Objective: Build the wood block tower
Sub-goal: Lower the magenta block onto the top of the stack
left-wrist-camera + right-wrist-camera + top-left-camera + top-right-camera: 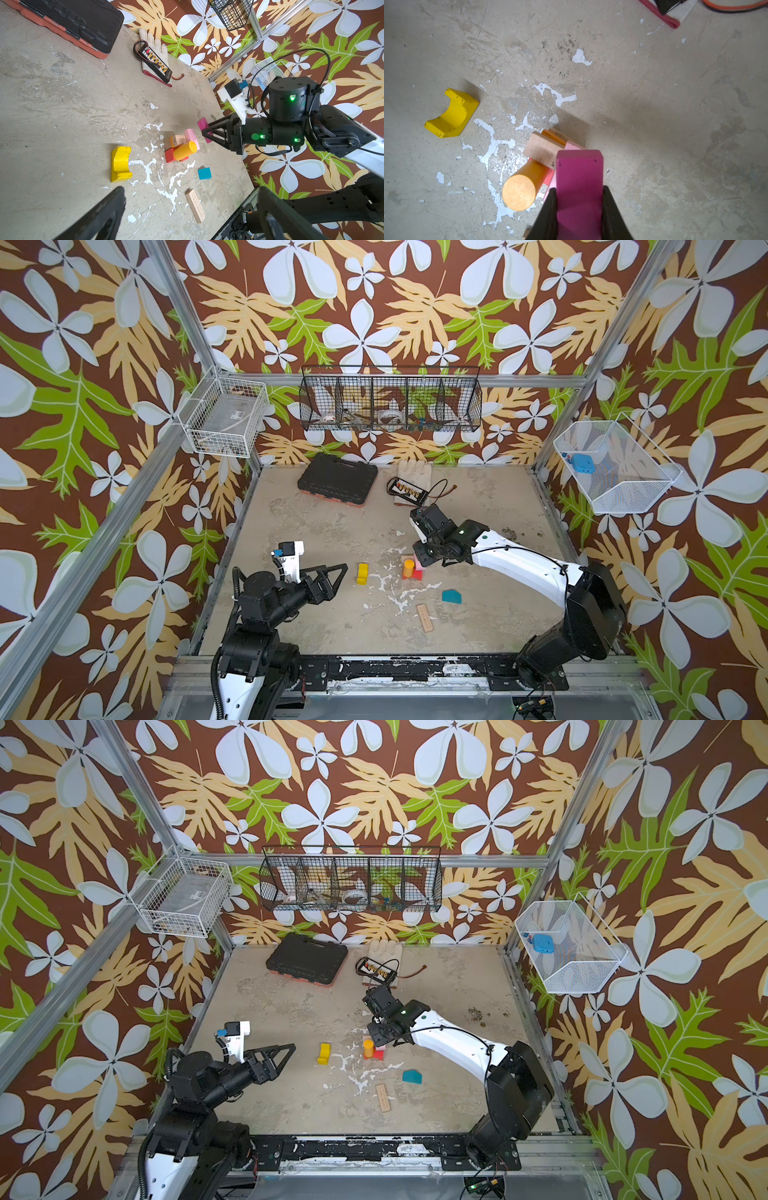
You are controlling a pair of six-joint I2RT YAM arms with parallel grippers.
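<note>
My right gripper (pixel 579 188) is shut on a magenta block (pixel 579 170) and holds it just above the low tower (pixel 411 568). The tower has a red block (pixel 170 155), a plain wood block (pixel 178 140), a pink bar (pixel 192 136) and an upright orange cylinder (pixel 520 192). A yellow arch (pixel 362 573) lies to its left. A teal pentagon (pixel 451 596) and a plain wood bar (pixel 424 617) lie nearer the front. My left gripper (pixel 340 572) hovers open and empty left of the arch.
A black tool case (pixel 337 479) sits at the back of the table. A glove (pixel 413 470) lies beside the case with a connector board (pixel 409 489) on it. Wire baskets (pixel 390 400) hang on the walls. White paint flecks mark the table (pixel 311 614).
</note>
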